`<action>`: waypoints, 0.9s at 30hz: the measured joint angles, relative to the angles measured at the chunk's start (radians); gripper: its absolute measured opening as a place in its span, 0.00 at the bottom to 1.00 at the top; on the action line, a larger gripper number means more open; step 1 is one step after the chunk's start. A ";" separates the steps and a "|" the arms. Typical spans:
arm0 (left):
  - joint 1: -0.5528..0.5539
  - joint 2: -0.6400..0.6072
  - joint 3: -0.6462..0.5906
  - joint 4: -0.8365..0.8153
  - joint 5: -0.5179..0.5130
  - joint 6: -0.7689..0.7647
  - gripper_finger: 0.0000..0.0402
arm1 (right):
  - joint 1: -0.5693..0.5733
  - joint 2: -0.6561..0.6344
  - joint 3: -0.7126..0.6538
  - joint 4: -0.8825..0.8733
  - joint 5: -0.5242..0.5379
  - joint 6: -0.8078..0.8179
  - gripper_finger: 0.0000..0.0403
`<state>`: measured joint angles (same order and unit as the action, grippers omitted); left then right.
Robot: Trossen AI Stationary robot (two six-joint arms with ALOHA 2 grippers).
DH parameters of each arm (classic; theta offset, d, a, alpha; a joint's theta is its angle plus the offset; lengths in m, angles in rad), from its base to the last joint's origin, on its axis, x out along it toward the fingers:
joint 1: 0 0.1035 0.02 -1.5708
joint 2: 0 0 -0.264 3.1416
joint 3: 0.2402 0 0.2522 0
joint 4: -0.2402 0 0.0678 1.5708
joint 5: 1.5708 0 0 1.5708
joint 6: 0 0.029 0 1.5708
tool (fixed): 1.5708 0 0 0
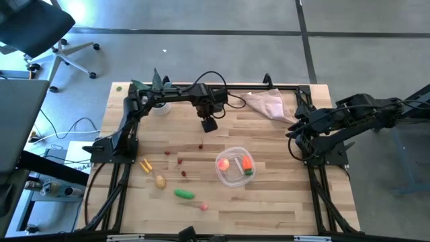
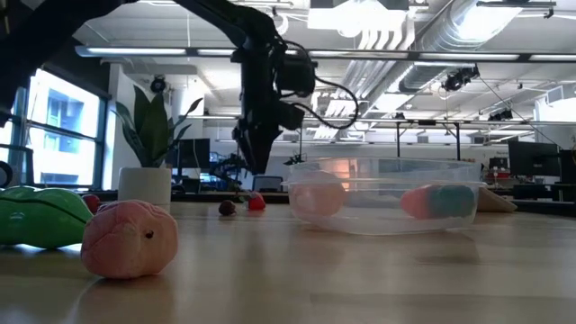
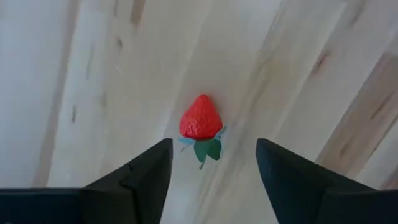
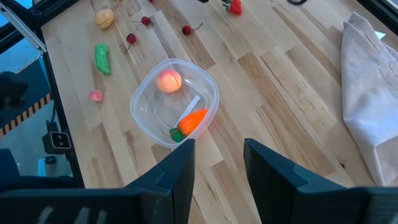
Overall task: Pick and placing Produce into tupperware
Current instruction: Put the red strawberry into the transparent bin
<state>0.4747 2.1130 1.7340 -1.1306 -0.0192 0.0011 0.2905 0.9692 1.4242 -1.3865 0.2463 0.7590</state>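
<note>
The clear round tupperware (image 1: 233, 176) stands on the table right of the middle. It holds a pink-orange round piece (image 4: 169, 81) and an orange carrot (image 4: 191, 122). My left gripper (image 1: 209, 125) hangs open above a small red strawberry (image 3: 201, 118), one finger on either side and clear of it. The strawberry lies on the wood in the low view too (image 2: 256, 202). Yellow pieces (image 1: 145, 165), a beige potato (image 1: 160, 181), a green pod (image 1: 184, 193), a pink piece (image 1: 203, 206) and dark-red bits (image 1: 180, 160) lie left of the tub. My right gripper (image 4: 217, 165) waits open at the table's right side.
A pinkish-beige cloth (image 1: 265, 103) lies at the far edge, right of the middle. A leafy plant in a white pot (image 1: 160, 101) stands at the far left, beside the left arm's base. Black frame rails (image 1: 121, 168) run along the table's left and right sides.
</note>
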 joint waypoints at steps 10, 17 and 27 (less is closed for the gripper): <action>0.000 0.063 -0.001 0.007 0.000 0.000 0.64 | 0.000 0.000 0.000 0.000 0.000 0.000 0.32; 0.000 0.077 -0.001 0.035 0.000 0.020 0.68 | 0.000 0.000 0.000 0.000 0.000 0.000 0.32; 0.003 0.093 -0.003 0.047 -0.034 0.025 0.69 | 0.000 0.000 0.000 0.000 0.000 0.000 0.32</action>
<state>0.4778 2.2062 1.7307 -1.0836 -0.0536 0.0260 0.2905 0.9695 1.4243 -1.3865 0.2465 0.7590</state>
